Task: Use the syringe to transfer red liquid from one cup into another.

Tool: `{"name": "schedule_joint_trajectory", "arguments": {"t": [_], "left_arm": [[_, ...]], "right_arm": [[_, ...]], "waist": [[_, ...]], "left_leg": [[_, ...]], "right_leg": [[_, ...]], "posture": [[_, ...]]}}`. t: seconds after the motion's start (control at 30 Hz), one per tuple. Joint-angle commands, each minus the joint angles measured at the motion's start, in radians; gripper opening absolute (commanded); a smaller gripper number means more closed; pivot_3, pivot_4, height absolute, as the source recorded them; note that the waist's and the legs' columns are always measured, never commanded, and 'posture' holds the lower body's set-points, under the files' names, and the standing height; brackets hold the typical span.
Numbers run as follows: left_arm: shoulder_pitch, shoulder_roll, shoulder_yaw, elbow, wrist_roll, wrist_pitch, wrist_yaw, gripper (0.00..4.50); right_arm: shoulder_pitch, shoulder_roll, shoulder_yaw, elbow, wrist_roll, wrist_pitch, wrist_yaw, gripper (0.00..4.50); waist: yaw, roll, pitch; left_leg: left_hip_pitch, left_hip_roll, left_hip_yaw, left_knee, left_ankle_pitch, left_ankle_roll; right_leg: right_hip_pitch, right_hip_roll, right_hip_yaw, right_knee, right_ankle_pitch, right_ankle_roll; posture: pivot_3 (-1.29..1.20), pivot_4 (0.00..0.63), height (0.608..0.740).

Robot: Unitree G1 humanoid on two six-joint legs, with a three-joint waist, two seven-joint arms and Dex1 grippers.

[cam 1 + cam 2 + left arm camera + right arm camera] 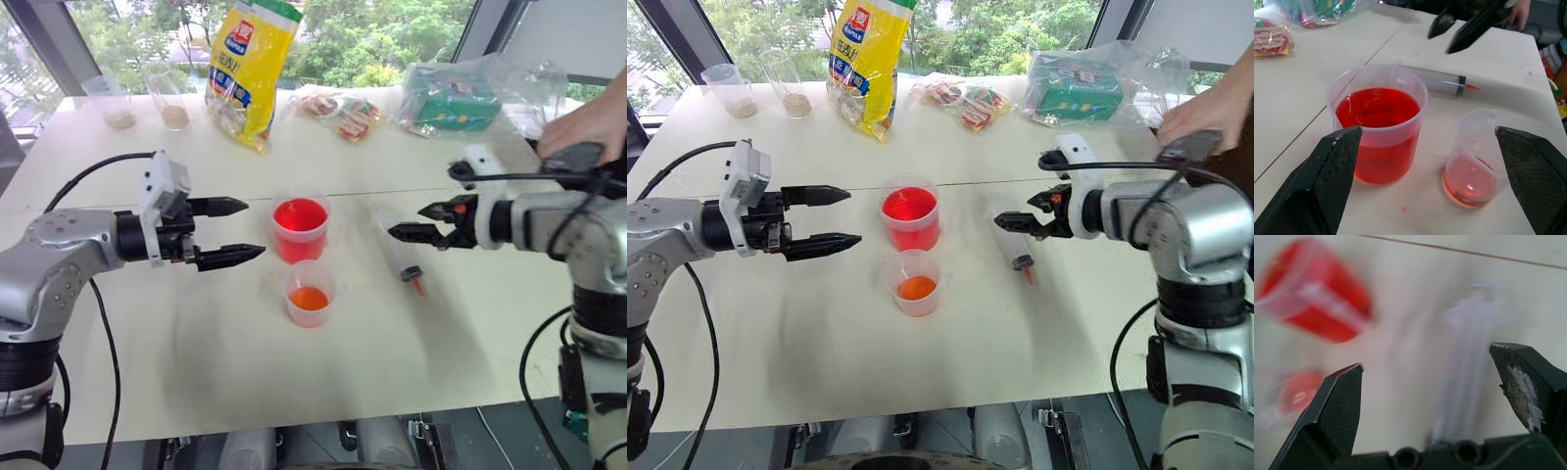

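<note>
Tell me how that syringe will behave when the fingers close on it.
The syringe lies flat on the table, and its round barrel would probably roll if nudged. Clear smooth plastic may slip between the fingers. It looks rigid and light, so likely won't bend.

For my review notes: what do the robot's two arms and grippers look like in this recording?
Both arms are silver-grey metal with rounded joint housings and loose black cables looping alongside. Each wrist carries a white plastic camera block. The left gripper and right gripper each have two black tapered fingers with a textured, carbon-like surface. One right finger bears a scuffed whitish patch; a small orange-red spot sits by the right gripper's base.
</note>
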Motion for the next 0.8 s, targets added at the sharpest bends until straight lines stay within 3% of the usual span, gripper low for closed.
{"name": "schedule_joint_trajectory", "arguments": {"t": [0.03,0.43,0.8], "left_arm": [[0.006,0.015,0.032,-0.023,-0.019,0.004,-0.008,4.5],[0.015,0.011,0.043,-0.049,-0.042,0.014,0.011,4.5],[0.02,0.007,0.044,-0.064,-0.054,0.022,0.029,4.5]], "right_arm": [[0.042,-0.039,-0.093,-0.122,0.097,0.031,0.043,4.47],[0.119,-0.038,-0.182,-0.193,0.171,0.032,-0.013,4.47],[0.12,-0.051,-0.169,-0.187,0.208,0.004,-0.038,4.47]], "waist": [[0.0,0.0,0.0],[0.001,0.0,0.0],[0.001,0.0,0.0]], "left_leg": [[0.0,0.0,0.0,0.0,0.0,0.0],[0.0,0.0,0.0,0.002,0.0,0.0],[0.0,0.0,0.0,0.002,0.0,0.0]], "right_leg": [[0.0,0.0,0.0,0.0,-0.001,-0.001],[0.001,0.0,0.0,0.0,-0.001,-0.002],[0.001,0.0,0.001,0.0,-0.001,-0.002]], "posture": [[0.0,0.15,0.74],[0.0,0.15,0.74],[0.0,0.15,0.74]]}}
